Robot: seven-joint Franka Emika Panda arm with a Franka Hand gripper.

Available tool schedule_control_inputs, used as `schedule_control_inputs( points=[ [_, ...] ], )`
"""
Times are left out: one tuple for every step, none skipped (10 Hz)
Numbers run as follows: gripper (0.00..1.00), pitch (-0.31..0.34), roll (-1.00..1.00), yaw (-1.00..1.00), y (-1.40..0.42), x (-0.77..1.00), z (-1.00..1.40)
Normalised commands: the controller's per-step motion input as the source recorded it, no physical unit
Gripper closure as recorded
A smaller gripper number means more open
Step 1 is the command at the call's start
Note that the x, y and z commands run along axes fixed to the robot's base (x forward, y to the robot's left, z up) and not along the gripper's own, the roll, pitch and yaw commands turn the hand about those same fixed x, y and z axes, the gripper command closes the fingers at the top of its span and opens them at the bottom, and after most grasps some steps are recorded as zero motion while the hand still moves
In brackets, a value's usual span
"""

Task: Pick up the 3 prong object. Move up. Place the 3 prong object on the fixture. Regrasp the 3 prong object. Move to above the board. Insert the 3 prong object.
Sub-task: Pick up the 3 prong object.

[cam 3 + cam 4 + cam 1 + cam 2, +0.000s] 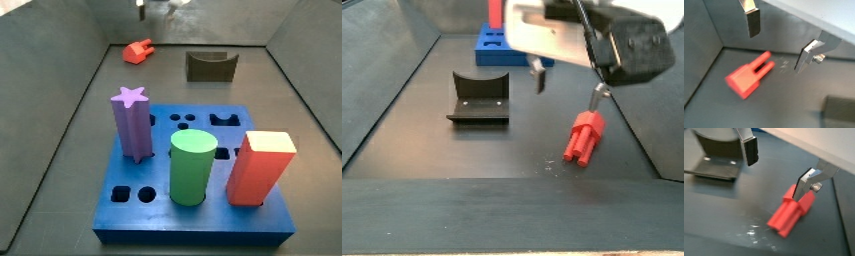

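Note:
The 3 prong object (749,75) is a small red piece lying flat on the grey floor; it also shows in a wrist view (789,214) and in both side views (138,49) (584,136). My gripper (775,52) hangs open just above it, with nothing between the fingers. One fingertip (801,188) stands over the piece's prong end; the gripper (569,90) sits a little above it. The fixture (211,66) (480,98) stands apart from the piece, beside it. The blue board (140,210) lies at the other end of the bin.
On the board stand a purple star peg (130,125), a green cylinder (191,167) and a red-orange block (261,167). Grey bin walls (80,90) enclose the floor; the red piece lies near one wall and a corner.

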Motion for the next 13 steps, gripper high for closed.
schedule_control_inputs(
  points=[
    [0.0, 0.0, 0.13, -0.11, 0.0, -0.21, -0.01],
    [0.0, 0.0, 0.12, -0.08, 0.01, -0.17, -0.25],
    [0.0, -0.031, 0.05, -0.19, 0.03, -0.15, -1.0],
    [0.0, -0.013, 0.14, -0.09, 0.0, -0.02, -0.34],
    [0.0, -0.116, 0.19, -0.12, -0.13, -0.19, -0.88],
    [0.0, -0.051, 0.15, -0.11, -0.11, -0.28, -1.0],
    [0.0, -0.003, 0.33, -0.13, 0.0, -0.35, -0.58],
    [0.0, 0.0, 0.0, -0.14, 0.04, -0.11, -0.09],
    [0.0, -0.023, 0.19, -0.21, 0.12, -0.16, -0.91],
    [0.0, -0.02, 0.07, -0.08, 0.0, -0.01, -0.37],
    [0.0, 0.0, -0.01, 0.0, 0.13, -0.05, -0.02],
    [0.0, -0.153, 0.12, -0.11, 0.0, -0.47, -0.85],
    [0.0, -0.011, 0.03, -0.11, 0.04, -0.26, -0.12]
  ],
)
